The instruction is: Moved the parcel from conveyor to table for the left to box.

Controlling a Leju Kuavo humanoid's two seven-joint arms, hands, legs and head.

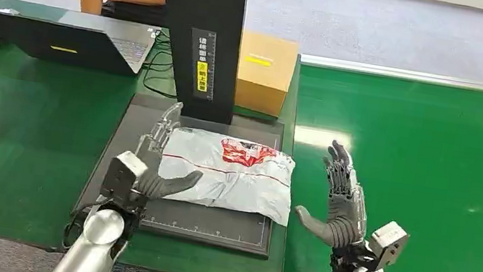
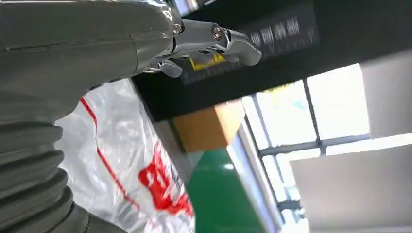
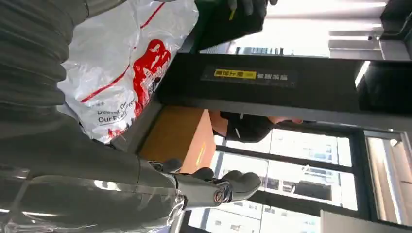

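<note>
From my console the soft grey plastic parcel with red print (image 1: pixel 229 172) lies flat on the dark gridded mat (image 1: pixel 207 226) at the foot of the black scanner column (image 1: pixel 199 36), on the green table left of the green conveyor belt (image 1: pixel 427 178). So I judge the transfer done, with boxing left to the left arm.

My worry is the slack film. The left hand's (image 1: pixel 156 166) thumb lies over the parcel's near left corner. If the arm lifts or sweeps without clearing it, the thumb could snag the bag and drag it off the mat or crumple it against the column. The brown cardboard box (image 1: pixel 265 71) stands just right of the column, so any carry has to go round that post; a clipped post could knock the parcel loose.

The left hand is spread, fingers straight along the parcel's left edge, thumb above the film, gripping nothing as far as I can tell. The right hand (image 1: pixel 340 198) hovers over the belt's near left edge just right of the parcel, fingers apart, palm toward it, holding nothing.
</note>
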